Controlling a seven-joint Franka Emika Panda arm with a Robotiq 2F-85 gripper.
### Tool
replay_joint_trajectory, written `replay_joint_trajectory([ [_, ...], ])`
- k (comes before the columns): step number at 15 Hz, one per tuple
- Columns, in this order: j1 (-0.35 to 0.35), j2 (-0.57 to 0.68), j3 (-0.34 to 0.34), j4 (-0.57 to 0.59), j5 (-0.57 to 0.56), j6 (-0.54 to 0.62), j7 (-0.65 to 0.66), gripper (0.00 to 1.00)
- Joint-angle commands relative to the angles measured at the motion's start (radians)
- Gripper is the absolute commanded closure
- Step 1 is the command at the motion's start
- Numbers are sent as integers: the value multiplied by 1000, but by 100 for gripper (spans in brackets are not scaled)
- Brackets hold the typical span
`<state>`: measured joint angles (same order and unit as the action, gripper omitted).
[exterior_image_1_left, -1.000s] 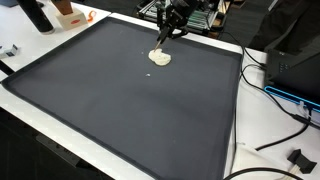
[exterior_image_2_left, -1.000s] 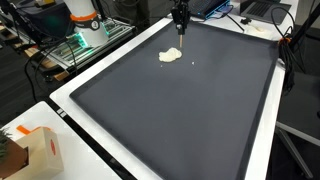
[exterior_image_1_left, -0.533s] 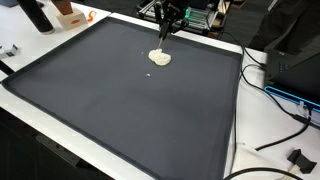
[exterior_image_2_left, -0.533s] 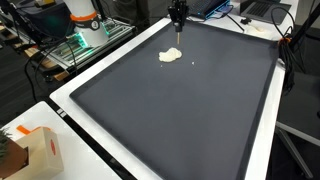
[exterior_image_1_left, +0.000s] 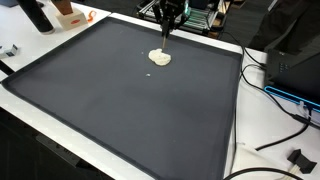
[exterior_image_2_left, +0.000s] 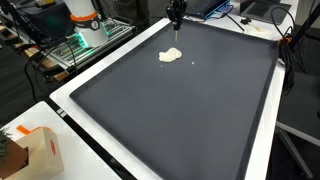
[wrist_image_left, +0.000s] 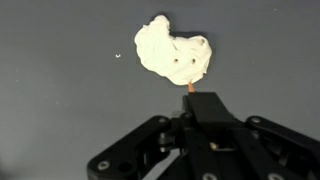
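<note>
A cream lump of dough-like material (exterior_image_1_left: 157, 57) (exterior_image_2_left: 170, 55) lies on the far part of a large black mat (exterior_image_1_left: 130, 110) (exterior_image_2_left: 190, 110). In the wrist view the lump (wrist_image_left: 172, 52) has a few small holes in it. A tiny pale crumb (wrist_image_left: 118, 56) lies beside it. My gripper (exterior_image_1_left: 166, 28) (exterior_image_2_left: 176, 20) hangs just above and behind the lump, not touching it. Its fingers (wrist_image_left: 200, 97) are shut together, with the thin brownish tip of a stick (wrist_image_left: 190, 88) poking out between them toward the lump.
A white table rim (exterior_image_2_left: 70, 105) borders the mat. An orange and white box (exterior_image_2_left: 40, 150) stands at one corner, and a dark bottle (exterior_image_1_left: 35, 15) beside it. Cables (exterior_image_1_left: 272, 92) trail off one side. Lit equipment (exterior_image_2_left: 82, 35) stands beyond the table.
The gripper has moved a little sideways and slightly up, away from the lump. The lump and crumb have stayed put.
</note>
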<state>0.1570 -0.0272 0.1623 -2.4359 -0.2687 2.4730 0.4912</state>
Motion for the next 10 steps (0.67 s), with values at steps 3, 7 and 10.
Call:
replay_joint_trajectory([
  [3,-11,-31,-15,-28,174,-11,-172,97],
  [7,-16,-19,-25,-29,325,2,-351,97],
  [10,-20,-8,-34,-24,432,-1,-490,97],
])
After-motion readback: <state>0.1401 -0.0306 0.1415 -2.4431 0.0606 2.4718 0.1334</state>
